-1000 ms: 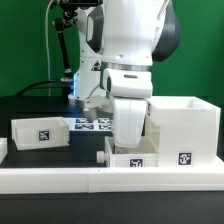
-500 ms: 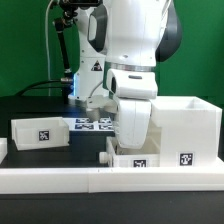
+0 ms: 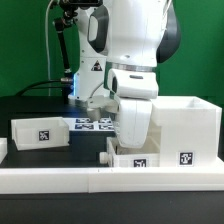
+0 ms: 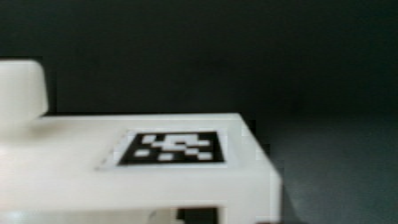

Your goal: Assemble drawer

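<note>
The drawer's tall white shell (image 3: 186, 128) stands at the exterior view's right with a tag on its front. One small white tray (image 3: 134, 158) lies right beside the shell, against its left side. My gripper (image 3: 116, 148) is down on this tray and appears shut on its wall; the hand hides most of the fingers. In the wrist view the tray (image 4: 107, 160) and its tag fill the lower part, with the tray's round knob at the left. The second tray (image 3: 40, 132) lies apart at the exterior view's left.
A long low white border rail (image 3: 70, 178) runs along the front of the black table. The marker board (image 3: 92, 124) lies behind, between the left tray and my arm. A camera stand (image 3: 64, 55) rises at the back.
My hand and the tray under it have shifted slightly toward the shell on the exterior view's right. The left tray and the shell have not moved.
</note>
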Tool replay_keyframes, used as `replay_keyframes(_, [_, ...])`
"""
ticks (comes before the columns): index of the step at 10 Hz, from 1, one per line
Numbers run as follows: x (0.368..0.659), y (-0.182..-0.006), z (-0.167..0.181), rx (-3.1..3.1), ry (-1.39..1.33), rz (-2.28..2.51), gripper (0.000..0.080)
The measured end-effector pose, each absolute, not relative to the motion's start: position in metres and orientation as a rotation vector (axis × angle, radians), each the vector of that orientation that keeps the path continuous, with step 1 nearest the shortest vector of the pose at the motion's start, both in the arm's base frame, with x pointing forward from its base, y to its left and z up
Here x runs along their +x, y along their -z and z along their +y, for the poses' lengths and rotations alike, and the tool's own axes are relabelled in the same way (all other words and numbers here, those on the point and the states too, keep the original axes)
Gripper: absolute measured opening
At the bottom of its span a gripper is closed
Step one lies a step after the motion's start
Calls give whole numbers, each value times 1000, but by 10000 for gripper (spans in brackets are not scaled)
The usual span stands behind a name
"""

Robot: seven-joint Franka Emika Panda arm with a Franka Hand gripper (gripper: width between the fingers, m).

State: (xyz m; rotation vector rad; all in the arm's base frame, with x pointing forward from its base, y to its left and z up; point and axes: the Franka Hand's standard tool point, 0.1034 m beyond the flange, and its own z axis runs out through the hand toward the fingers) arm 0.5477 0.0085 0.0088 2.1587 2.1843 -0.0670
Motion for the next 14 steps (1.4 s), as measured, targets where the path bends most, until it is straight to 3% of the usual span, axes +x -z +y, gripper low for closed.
replay_keyframes(14, [547,-8,6,2099,93,2215,42])
